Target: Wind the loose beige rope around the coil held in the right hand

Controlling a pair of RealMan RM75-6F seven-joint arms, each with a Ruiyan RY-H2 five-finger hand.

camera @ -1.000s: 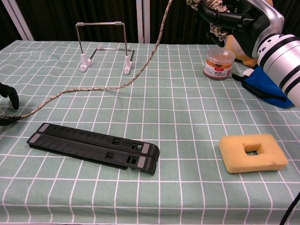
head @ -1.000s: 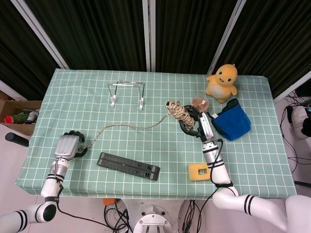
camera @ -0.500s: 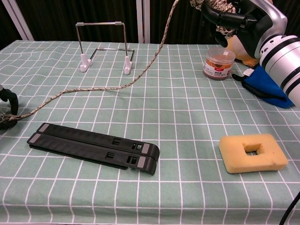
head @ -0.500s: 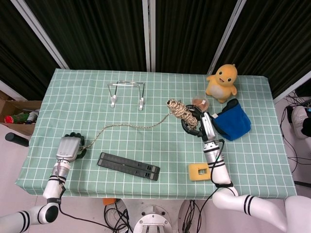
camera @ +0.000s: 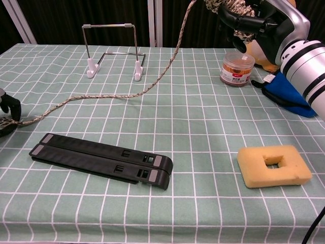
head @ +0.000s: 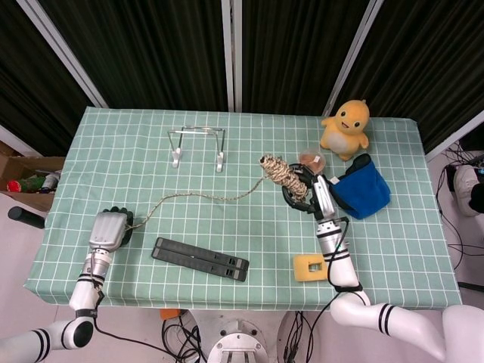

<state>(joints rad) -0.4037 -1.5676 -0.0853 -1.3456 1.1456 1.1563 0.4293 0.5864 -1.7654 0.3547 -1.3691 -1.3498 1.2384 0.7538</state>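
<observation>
My right hand (head: 308, 190) grips a coil of beige rope (head: 281, 175), raised above the table right of centre; in the chest view the right hand (camera: 254, 23) and coil (camera: 231, 6) sit at the top edge. A loose beige rope (head: 198, 197) runs from the coil down and left across the cloth to my left hand (head: 110, 229) near the table's front left. The rope (camera: 109, 95) ends at the left hand's dark fingers (camera: 9, 107), which hold it at the chest view's left edge.
A black folded bar (head: 200, 259) lies in front of the rope. A wire stand (head: 197, 146) is at the back. A yellow foam block (head: 309, 267), a small jar (camera: 237, 68), a blue cloth (head: 361, 189) and a yellow plush toy (head: 345, 126) occupy the right side.
My left hand has shifted slightly right along the front left of the table with the rope end. The right hand has held the coil almost still at the same height.
</observation>
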